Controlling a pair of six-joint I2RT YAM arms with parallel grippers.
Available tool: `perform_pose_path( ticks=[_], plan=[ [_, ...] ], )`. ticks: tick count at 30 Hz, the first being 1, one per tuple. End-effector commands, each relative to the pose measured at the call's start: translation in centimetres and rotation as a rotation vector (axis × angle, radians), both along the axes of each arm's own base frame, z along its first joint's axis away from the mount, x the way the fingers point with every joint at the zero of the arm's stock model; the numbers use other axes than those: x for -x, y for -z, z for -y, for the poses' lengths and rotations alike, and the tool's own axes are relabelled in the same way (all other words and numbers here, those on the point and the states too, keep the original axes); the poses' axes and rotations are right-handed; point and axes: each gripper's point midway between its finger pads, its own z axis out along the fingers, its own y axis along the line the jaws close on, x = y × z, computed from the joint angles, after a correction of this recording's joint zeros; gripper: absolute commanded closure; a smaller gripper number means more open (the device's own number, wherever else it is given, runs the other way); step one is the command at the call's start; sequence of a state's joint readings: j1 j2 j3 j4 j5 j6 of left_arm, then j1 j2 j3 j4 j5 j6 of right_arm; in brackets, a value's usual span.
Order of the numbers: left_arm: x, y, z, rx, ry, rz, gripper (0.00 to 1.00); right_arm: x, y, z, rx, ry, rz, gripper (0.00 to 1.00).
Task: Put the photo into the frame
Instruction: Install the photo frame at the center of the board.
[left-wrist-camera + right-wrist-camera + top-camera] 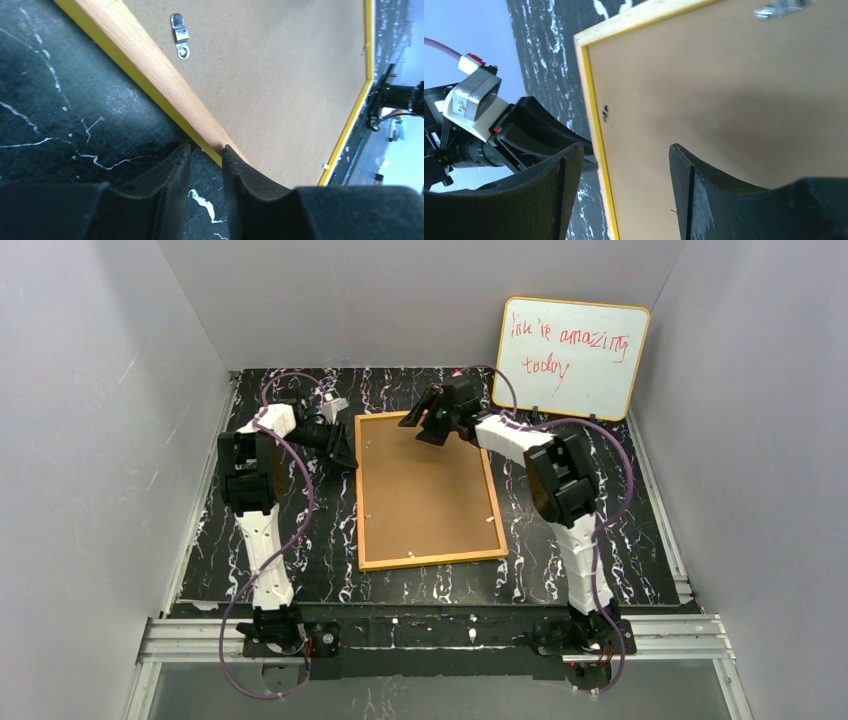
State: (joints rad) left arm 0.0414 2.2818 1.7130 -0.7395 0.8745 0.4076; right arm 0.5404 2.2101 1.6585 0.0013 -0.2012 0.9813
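The frame [432, 560] lies face down in the middle of the table, its orange-wood back rim [145, 60] and yellow edge [589, 95] showing around a plain brown backing board [425, 490]. The photo is hidden. My left gripper [345, 452] sits low at the frame's left side near the far corner. Its fingers stand a narrow gap apart [206, 149], the right fingertip against the wood rim, with only table between them. My right gripper [432, 430] hovers over the frame's far edge, open wide [624, 150], its fingers above the backing board without touching it.
A yellow-edged whiteboard [570, 358] with red writing leans on the back wall at the right. A small metal hanger clip [181, 36] is fixed on the backing board. Grey walls close in the black marbled table [600, 540] on three sides.
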Motion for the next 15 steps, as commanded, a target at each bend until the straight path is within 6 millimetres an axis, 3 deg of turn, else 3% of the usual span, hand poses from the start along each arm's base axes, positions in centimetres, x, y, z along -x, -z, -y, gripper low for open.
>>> perform_pose_path(
  ticks=[1, 6, 7, 10, 15],
  plan=[
    [1.2, 2.0, 0.0, -0.014, 0.026, -0.057, 0.75, -0.7, -1.4, -5.0, -0.075, -0.072, 0.031, 0.30],
    [2.9, 2.7, 0.7, -0.021, 0.079, -0.069, 0.78, -0.2, 0.4, -7.7, -0.083, -0.108, -0.010, 0.34],
    [3.7, 2.9, 2.0, -0.027, 0.120, -0.073, 0.78, 0.0, 0.7, -8.0, -0.080, -0.112, -0.017, 0.34],
    [4.7, 3.3, 3.4, -0.028, 0.163, -0.082, 0.78, 0.8, 1.4, -8.2, -0.071, -0.121, -0.027, 0.35],
    [5.1, 3.4, 4.2, -0.011, 0.173, -0.094, 0.79, 1.5, 2.3, -8.6, -0.053, -0.140, -0.033, 0.35]
  ],
)
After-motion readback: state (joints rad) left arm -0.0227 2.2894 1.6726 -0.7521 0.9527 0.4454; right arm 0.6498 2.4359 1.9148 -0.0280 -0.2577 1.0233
